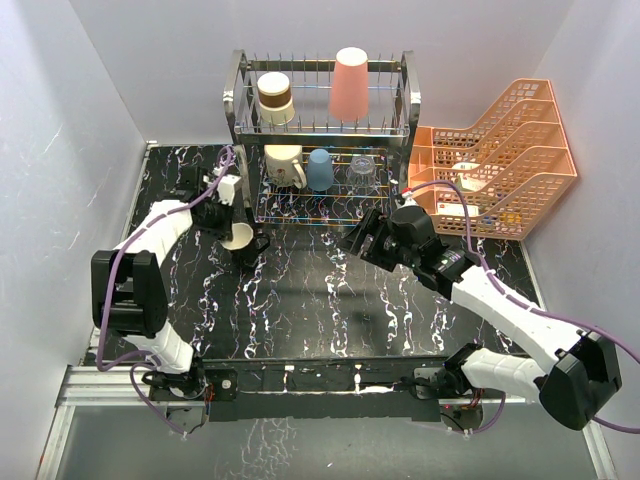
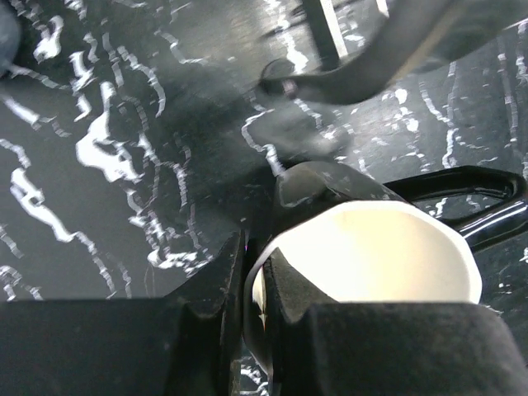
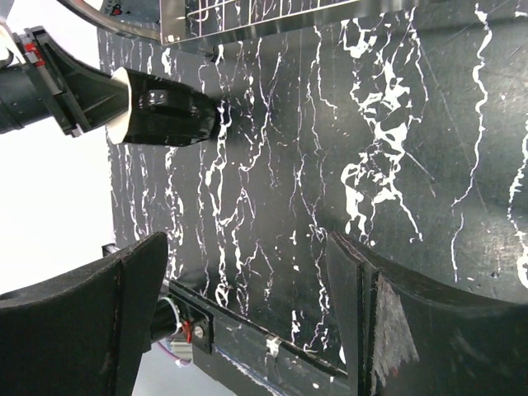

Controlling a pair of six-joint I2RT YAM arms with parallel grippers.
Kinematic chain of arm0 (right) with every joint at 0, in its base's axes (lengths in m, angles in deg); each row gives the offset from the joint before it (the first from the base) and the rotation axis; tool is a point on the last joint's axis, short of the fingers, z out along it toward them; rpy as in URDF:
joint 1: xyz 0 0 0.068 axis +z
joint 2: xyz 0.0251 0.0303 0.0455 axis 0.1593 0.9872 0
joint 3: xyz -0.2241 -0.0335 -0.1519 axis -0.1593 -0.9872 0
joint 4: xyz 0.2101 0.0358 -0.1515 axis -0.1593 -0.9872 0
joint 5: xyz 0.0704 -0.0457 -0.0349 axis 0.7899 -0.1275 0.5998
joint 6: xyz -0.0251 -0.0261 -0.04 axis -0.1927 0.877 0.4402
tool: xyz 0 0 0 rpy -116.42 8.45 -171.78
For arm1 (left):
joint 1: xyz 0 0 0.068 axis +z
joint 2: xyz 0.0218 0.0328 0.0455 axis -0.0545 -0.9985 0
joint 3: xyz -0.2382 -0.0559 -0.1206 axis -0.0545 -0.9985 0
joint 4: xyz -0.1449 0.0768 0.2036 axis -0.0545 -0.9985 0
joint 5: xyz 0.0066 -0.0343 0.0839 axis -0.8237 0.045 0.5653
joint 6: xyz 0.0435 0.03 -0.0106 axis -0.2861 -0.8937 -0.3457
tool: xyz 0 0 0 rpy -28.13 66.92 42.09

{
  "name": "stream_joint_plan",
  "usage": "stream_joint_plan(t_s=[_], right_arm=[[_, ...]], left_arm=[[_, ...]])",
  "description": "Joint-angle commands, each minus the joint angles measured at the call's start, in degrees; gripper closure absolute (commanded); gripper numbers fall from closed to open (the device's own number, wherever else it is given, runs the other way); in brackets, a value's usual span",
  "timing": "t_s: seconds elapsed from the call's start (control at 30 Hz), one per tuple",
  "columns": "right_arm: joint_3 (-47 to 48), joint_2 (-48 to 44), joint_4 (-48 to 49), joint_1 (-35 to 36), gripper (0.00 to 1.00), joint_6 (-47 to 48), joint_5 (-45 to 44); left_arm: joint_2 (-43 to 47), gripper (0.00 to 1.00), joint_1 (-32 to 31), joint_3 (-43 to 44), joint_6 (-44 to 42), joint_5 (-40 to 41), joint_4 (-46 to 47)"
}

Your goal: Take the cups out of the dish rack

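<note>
Tabletop [image 1: 320, 310] of black veined marble, pale walls [image 1: 60, 120] around; left claw [image 2: 246, 272] pinches black mug [image 3: 165, 120], right claw [image 3: 247, 256] gapes wide.

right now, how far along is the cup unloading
Done: black mug is out of the dish rack. In hand: left gripper pinches its rim; right gripper is open, empty. Left in the rack: pink tumbler, brown-and-cream cup, cream mug, blue cup, clear glass.

Cups [image 1: 350, 85] in dish rack [image 1: 238, 105], mug [image 1: 238, 238] before it
</note>
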Motion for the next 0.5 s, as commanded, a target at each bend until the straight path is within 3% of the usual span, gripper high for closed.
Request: stream_joint_plan(t_s=[0.0, 0.17, 0.47], right_arm=[[3.64, 0.35, -0.52, -0.17, 0.21, 3.55, -3.16], [3.46, 1.19, -0.40, -0.11, 0.22, 4.40, -3.94], [8.56, 7.01, -0.67, -0.13, 0.20, 10.88, -9.61]], left_arm=[[0.62, 1.00, 5.03, 5.24, -4.68, 3.44, -6.04], [-1.91, 1.00, 9.87, 8.28, -8.09, 4.16, -6.18], [-8.32, 1.00, 11.94, 13.48, -8.78, 4.98, -3.76]])
